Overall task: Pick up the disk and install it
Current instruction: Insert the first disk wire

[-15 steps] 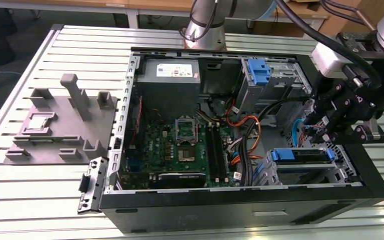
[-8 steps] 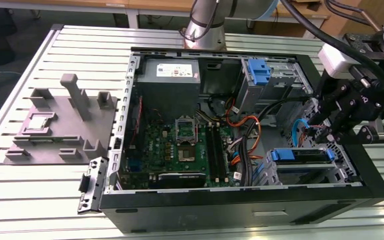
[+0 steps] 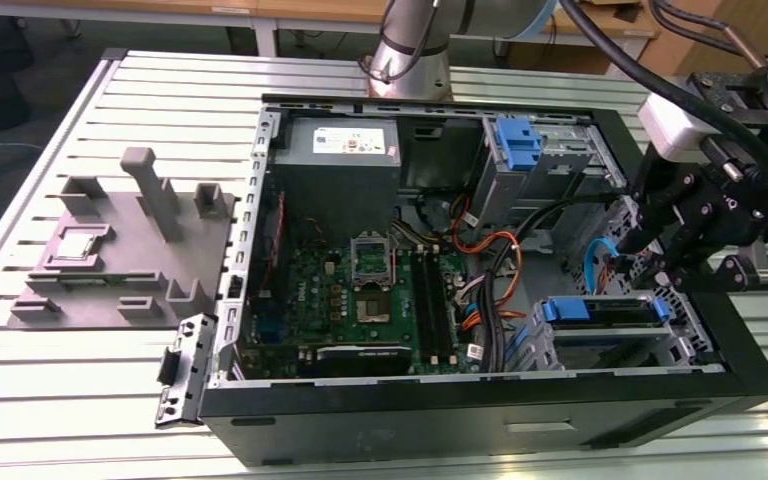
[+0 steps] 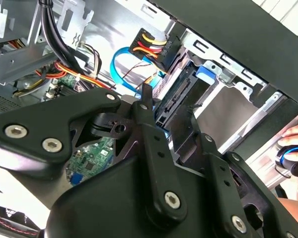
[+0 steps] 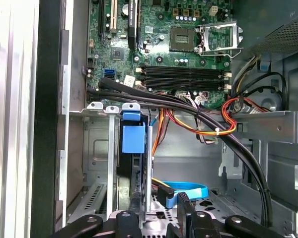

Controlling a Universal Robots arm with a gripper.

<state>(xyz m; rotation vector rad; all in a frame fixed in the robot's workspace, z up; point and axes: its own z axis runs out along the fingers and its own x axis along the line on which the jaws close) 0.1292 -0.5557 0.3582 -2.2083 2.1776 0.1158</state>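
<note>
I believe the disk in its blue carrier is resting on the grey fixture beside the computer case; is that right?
Not quite. The exterior view shows the disk in its blue carrier sitting in a drive bay inside the computer case, close to the gripper, not on the grey fixture beside the case.

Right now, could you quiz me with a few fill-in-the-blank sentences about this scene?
The disk has a ____ plastic carrier. The gripper hangs over the end of the computer case on the exterior view's ____. The grey fixture stands outside the case, on the exterior view's ____.
Missing words: blue; right; left.
</note>
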